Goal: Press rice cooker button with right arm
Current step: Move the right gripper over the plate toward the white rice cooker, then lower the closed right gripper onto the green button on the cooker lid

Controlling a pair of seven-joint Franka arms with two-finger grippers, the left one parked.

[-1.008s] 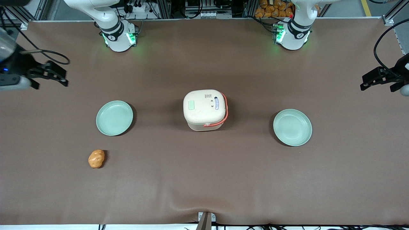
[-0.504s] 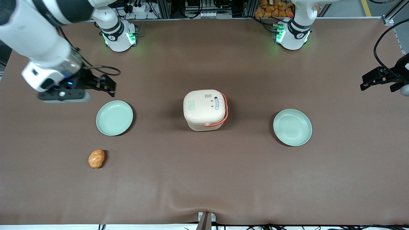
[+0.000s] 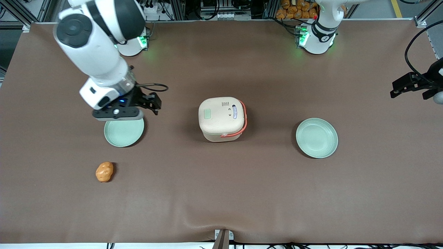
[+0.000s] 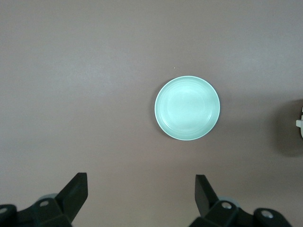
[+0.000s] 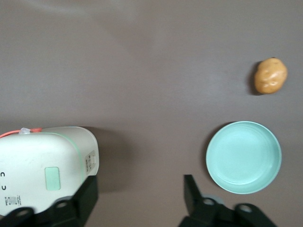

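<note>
The cream-white rice cooker [image 3: 221, 118] with its coral-red handle stands closed at the table's middle. The small mint-green button [image 3: 207, 113] sits in its lid, on the side toward the working arm. Both show in the right wrist view: the cooker [image 5: 45, 165] and the button [image 5: 52, 178]. The right arm [image 3: 97, 45] reaches over the table. Its black gripper [image 3: 155, 103] hangs open and empty above the table, between a pale-green plate [image 3: 124, 133] and the cooker, well short of the button. In the right wrist view the gripper [image 5: 140, 189] has bare cloth between its fingers.
The pale-green plate [image 5: 244, 157] lies partly under the arm's wrist. An orange potato-like lump [image 3: 104, 171] lies nearer the front camera than that plate. A second pale-green plate [image 3: 316, 137] lies toward the parked arm's end. Brown cloth [image 3: 221, 193] covers the table.
The right arm has swung in from the table's edge toward the middle. Its gripper now hangs over the plate's edge, closer to the rice cooker. Nothing else has moved.
</note>
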